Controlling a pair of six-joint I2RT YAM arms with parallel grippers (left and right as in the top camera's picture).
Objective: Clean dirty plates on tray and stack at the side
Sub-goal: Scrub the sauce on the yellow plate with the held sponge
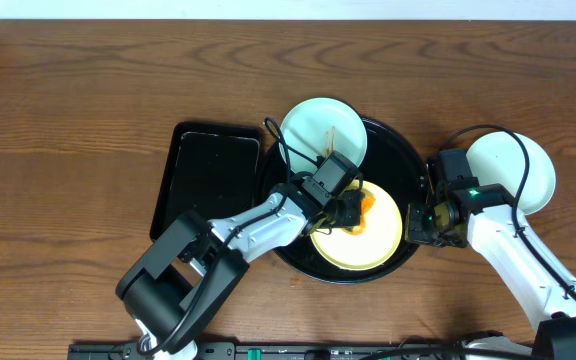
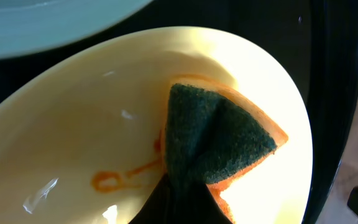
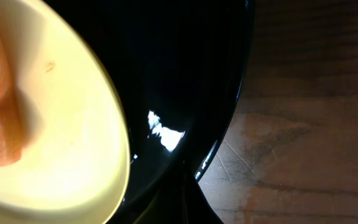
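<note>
Pale yellow plate (image 1: 366, 248) sits in the round black tray (image 1: 400, 152) with a thin orange smear and loop on it. Left hand (image 1: 353, 213) clamps a green-orange sponge (image 2: 219, 137) against it. Mint plate (image 1: 313, 125) overlaps the tray's far-left rim, second mint plate (image 1: 520, 165) on the counter (image 1: 88, 100). Right hand (image 1: 430, 222) at the tray's right rim, can't tell its grip.

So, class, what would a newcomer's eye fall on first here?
The yellow plate on the round black tray, where the left arm's jaws hold a green-faced orange sponge beside an orange sauce smear. Then two mint plates: one at the tray's back, one on the table to its right.
</note>
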